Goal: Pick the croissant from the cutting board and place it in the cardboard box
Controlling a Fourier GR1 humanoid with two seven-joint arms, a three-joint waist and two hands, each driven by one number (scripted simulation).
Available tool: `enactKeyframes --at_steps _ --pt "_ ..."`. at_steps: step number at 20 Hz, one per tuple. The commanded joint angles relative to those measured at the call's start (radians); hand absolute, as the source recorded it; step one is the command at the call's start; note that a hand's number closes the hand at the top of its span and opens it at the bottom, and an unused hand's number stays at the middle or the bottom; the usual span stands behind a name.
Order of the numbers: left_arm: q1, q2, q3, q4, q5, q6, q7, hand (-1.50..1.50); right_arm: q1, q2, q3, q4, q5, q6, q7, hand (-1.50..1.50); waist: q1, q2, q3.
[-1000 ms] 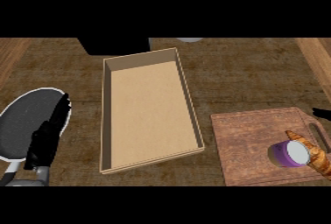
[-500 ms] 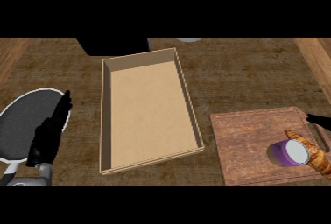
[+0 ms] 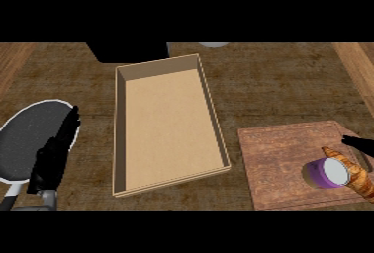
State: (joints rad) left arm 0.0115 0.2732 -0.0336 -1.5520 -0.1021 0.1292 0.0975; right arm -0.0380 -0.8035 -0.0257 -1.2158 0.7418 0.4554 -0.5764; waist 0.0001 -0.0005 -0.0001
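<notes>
surface: dark wooden counter [image 3: 292,84], seen steeply from above
croissant [image 3: 354,170]: on the cutting board [image 3: 281,165] at its right edge, touching a purple-rimmed cup [image 3: 329,173]; long axis runs from upper left to lower right
cardboard box [image 3: 120,148]: open, well left of the board
nearer hand: right hand [image 3: 359,144], just above the croissant's upper tip; only dark fingertips show, whether open or curled I cannot tell, nothing visibly held
left hand [image 3: 53,155]: fingers straight, resting over a dark frying pan [image 3: 22,133], holding nothing
</notes>
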Motion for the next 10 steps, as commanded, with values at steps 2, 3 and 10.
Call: enactKeyframes --at_steps 2,3,10 --pt "0.059 -0.050 -0.016 0.012 -0.048 0.011 -0.066 0.00 -0.040 0.020 -0.032 0.064 0.043 -0.004 -0.043 -1.50 0.004 0.001 0.000" --pt "0.031 -0.020 0.032 -0.020 -0.019 -0.019 -0.014 0.00 0.041 0.072 -0.031 -0.041 0.049 -0.020 0.012 -1.50 -0.001 0.000 0.000" --pt "-0.027 -0.028 0.070 0.064 -0.037 -0.060 -0.050 0.00 -0.049 0.101 -0.058 0.067 0.102 0.000 -0.036 -1.50 0.001 0.001 0.000"
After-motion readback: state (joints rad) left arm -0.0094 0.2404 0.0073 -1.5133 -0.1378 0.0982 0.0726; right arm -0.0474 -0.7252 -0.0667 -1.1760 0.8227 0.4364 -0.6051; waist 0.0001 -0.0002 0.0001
